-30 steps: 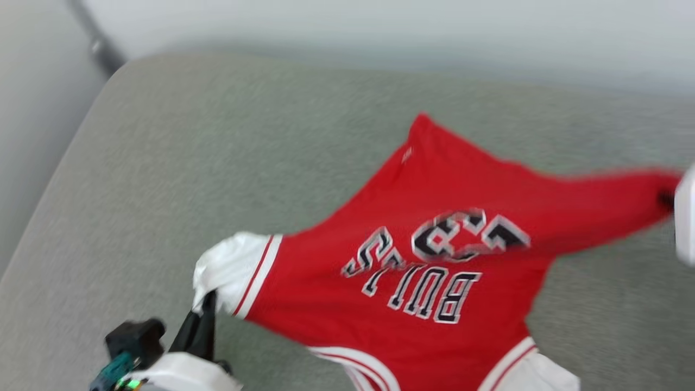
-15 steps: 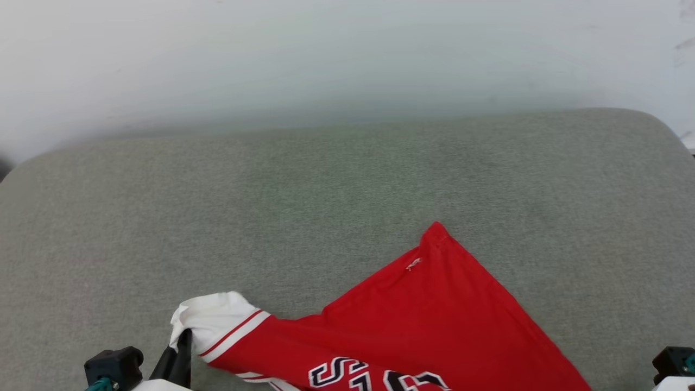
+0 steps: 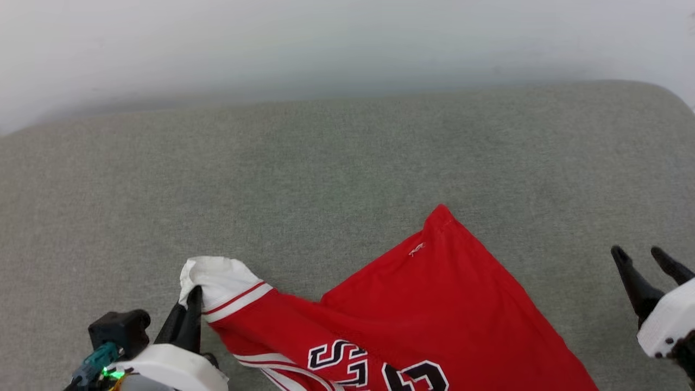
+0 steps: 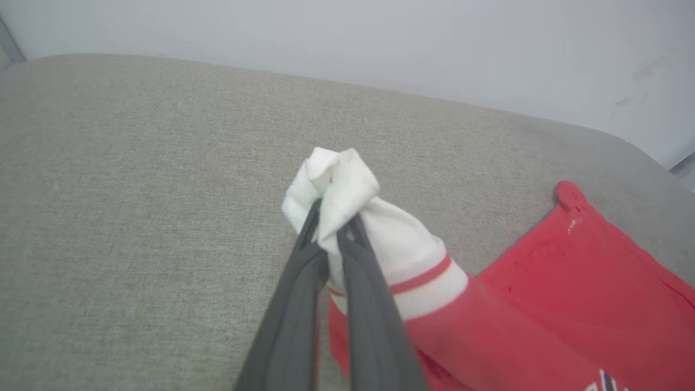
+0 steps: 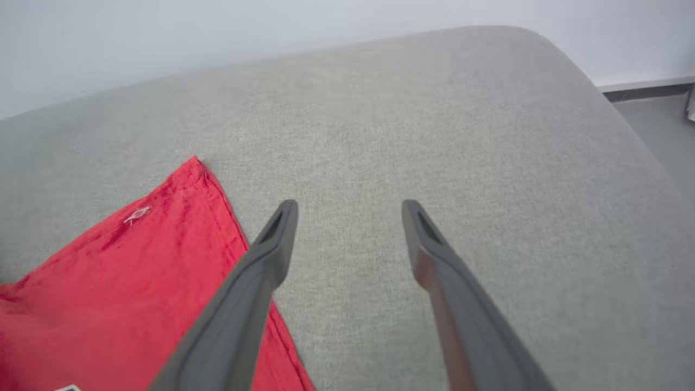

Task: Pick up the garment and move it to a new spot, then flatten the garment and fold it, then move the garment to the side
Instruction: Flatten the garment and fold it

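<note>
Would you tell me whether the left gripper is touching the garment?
Touching: the left wrist view shows the left gripper pinching the garment by its bunched white sleeve, with cloth caught between the closed fingers.

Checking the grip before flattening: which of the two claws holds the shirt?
The left claw, shut on the white sleeve of the garment; the right claw stands open, apart from it, holding nothing.

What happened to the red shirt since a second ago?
The right gripper let go of the stretched red corner of the garment; its jaws now stand open, apart from the cloth, which has slackened onto the grey cushion. The left gripper stays shut on the white sleeve. The camera also shifted.
</note>
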Motion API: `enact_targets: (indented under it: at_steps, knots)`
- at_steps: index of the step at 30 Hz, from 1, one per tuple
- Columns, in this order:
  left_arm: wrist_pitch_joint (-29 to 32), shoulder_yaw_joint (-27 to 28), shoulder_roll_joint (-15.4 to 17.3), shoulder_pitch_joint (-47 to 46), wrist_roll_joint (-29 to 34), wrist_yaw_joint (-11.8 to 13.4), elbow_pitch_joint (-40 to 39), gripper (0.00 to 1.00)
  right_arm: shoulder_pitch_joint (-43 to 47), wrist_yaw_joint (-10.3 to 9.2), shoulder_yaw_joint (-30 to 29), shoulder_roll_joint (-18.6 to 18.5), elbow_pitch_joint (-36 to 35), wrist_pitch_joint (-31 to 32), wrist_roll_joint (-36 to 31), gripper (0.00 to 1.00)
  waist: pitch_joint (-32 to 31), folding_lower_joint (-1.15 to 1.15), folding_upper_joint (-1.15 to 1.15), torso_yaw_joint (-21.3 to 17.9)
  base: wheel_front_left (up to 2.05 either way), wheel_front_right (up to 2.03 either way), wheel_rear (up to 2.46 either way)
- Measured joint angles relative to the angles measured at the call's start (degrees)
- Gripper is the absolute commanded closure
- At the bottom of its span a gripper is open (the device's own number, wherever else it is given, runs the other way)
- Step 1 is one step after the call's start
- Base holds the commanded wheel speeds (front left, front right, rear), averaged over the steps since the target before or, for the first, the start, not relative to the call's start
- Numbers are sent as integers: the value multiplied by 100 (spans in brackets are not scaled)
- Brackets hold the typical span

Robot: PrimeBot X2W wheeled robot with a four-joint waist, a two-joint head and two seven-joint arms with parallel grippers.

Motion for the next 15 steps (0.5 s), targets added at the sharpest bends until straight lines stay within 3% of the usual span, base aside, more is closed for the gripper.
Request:
enact_targets:
  at_steps: [3,6,10,15]
  knots:
    - [-15,-62,-45,-282,89,-43,-94,100,-488,0,170,-20,142,-158,5,0,241,0,0,102,0,0,0]
    - [-29,-118,-79,-533,174,-93,-165,100,-973,0,463,-147,242,183,124,0,499,0,0,233,0,0,0]
    - [-49,-203,-134,-789,277,-142,-265,100,-1787,0,878,-394,392,1488,252,0,835,1,0,420,0,0,0]
    - [-55,-344,-226,-1052,377,-220,-355,100,-2717,0,1053,-402,617,3209,236,0,1166,1,0,702,0,0,0]
